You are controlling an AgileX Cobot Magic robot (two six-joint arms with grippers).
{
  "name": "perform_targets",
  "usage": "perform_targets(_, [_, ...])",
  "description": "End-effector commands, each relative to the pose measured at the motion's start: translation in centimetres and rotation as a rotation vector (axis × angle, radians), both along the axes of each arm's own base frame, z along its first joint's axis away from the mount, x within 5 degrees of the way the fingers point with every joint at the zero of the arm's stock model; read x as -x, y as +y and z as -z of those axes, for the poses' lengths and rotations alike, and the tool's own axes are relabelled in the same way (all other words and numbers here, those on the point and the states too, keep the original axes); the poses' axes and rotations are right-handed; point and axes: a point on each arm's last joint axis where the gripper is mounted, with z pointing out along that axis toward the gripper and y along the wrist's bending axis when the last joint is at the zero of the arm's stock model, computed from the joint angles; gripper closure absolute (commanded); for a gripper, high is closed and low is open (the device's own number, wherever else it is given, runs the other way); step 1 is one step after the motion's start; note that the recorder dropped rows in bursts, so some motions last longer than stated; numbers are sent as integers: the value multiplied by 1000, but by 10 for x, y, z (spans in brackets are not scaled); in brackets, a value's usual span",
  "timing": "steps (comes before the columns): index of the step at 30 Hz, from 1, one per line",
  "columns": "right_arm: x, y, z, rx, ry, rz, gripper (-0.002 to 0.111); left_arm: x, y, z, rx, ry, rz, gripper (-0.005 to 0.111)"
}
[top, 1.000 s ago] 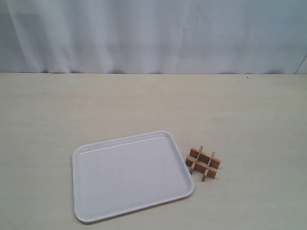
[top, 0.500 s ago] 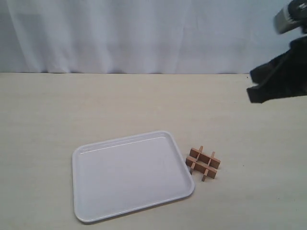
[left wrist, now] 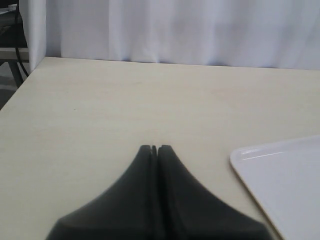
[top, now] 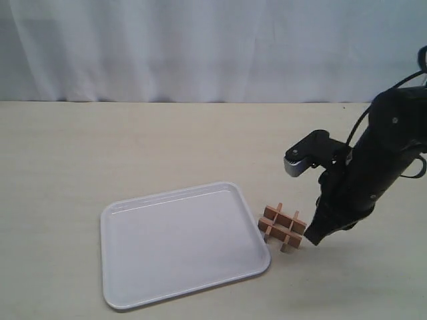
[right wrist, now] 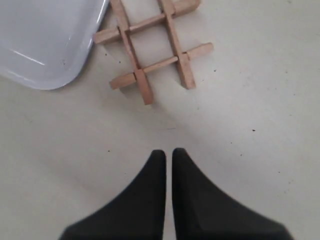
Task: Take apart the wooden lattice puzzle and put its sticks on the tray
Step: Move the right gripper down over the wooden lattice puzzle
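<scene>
Right claw [top: 311,238] now seemingly beside puzzle [top: 283,227]

Puzzle [top: 283,227] on table [top: 133,147] just right of tray [top: 113,267]

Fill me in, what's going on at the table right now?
The right gripper hangs low over the beige table just beside the small light-brown wooden lattice puzzle, its jaws nearly closed and holding nothing. The puzzle is fully assembled, lying right beside the edge of the flat white rectangular plastic tray, which holds nothing yet. The left gripper is shut and empty, off over bare table near a corner of the tray.
</scene>
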Motion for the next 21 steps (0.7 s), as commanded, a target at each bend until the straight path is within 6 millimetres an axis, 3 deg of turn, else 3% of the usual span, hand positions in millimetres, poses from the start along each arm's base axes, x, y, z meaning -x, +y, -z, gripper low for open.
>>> perform_targets(1, [-7, 5, 13, 86, -1, -9, 104, 0, 0, 0, 0, -9, 2, 107])
perform_targets(8, [-14, 6, 24, 89, -20, -13, 102, 0, 0, 0, 0, -9, 2, 107])
perform_targets(14, [-18, 7, 23, 79, -67, -13, 78, 0, 0, 0, 0, -9, 2, 107])
perform_targets(21, [-20, 8, 23, 75, -87, -24, 75, 0, 0, 0, 0, -9, 2, 107])
